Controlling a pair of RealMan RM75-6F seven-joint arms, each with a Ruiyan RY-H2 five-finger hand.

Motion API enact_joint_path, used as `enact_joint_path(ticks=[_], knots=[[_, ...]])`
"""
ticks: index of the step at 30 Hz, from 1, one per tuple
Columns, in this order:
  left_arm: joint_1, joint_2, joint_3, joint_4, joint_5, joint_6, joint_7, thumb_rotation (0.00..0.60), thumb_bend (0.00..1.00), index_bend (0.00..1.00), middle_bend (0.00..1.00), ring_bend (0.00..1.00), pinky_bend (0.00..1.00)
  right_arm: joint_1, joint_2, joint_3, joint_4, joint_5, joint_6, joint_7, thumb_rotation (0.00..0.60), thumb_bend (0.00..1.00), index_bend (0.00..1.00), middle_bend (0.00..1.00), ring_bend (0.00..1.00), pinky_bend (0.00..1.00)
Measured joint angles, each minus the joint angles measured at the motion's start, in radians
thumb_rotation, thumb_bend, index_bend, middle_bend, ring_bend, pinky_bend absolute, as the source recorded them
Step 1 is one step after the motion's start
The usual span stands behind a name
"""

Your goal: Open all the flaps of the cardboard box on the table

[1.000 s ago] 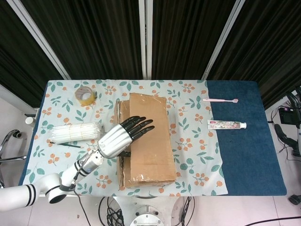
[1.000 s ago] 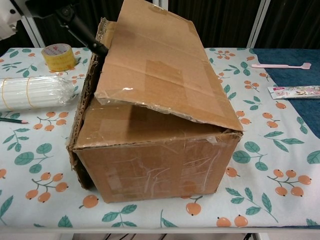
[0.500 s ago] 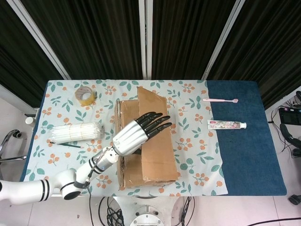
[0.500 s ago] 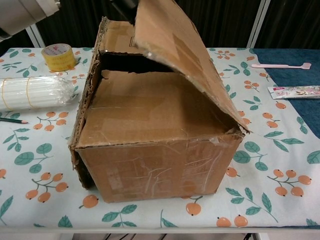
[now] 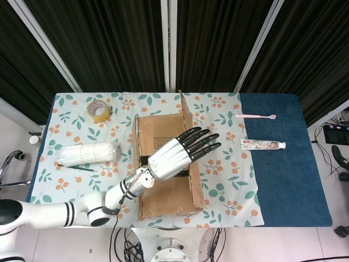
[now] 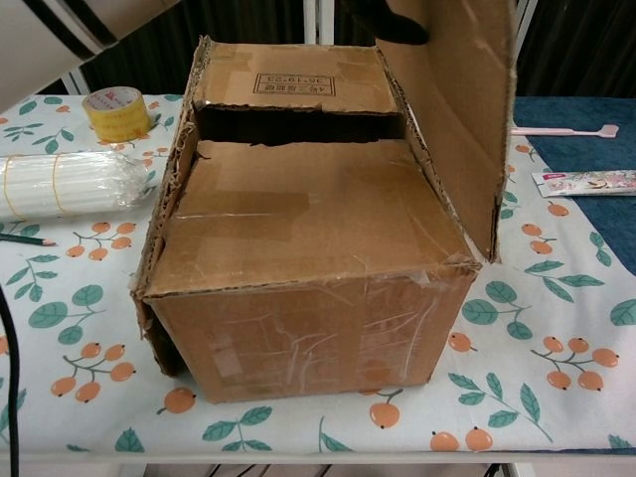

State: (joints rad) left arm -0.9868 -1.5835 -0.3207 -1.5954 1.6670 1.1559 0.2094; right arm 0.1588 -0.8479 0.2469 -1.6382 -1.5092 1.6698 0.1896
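Note:
The cardboard box (image 5: 166, 197) lies in the middle of the table, its front wall (image 6: 308, 318) near the chest camera. Its long right flap (image 6: 462, 119) stands nearly upright; from the head view it shows edge-on (image 5: 188, 112). My left hand (image 5: 182, 153) reaches over the box top with its fingers stretched out against that flap's inner face and holds nothing. Dark fingers (image 6: 393, 20) and my white left arm show at the top of the chest view. The far short flap (image 6: 298, 79) and near short flap (image 6: 298, 214) lie flat. The long left flap (image 6: 164, 199) hangs folded out. No right hand shows.
A tape roll (image 5: 98, 111), a bundle of white sticks (image 5: 87, 154) and a pencil (image 5: 76, 168) lie left of the box. A pink toothbrush (image 5: 255, 116) and a toothpaste tube (image 5: 263, 144) lie to the right, at the edge of the blue cloth (image 5: 283, 180).
My left hand has swept right across the box top, lifting the long right flap from lying over the box to nearly upright. The two short flaps now show.

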Motion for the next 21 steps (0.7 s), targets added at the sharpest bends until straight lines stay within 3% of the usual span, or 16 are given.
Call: enact_joint_path(ticks=[14, 21], knots=[[-0.111, -0.089, -0.056, 0.027, -0.048, -0.040, 0.038, 0.600, 0.04, 0.00, 0.03, 0.07, 0.15, -0.017, -0.006, 0.001, 0.045, 0.006, 0.013, 0.065, 0.600, 0.21, 0.00, 0.00, 0.00, 0.00], [-0.127, -0.122, -0.054, 0.042, -0.083, -0.035, 0.058, 0.600, 0.04, 0.00, 0.03, 0.07, 0.15, -0.021, -0.012, -0.003, 0.060, 0.002, 0.013, 0.078, 0.600, 0.21, 0.00, 0.00, 0.00, 0.00]])
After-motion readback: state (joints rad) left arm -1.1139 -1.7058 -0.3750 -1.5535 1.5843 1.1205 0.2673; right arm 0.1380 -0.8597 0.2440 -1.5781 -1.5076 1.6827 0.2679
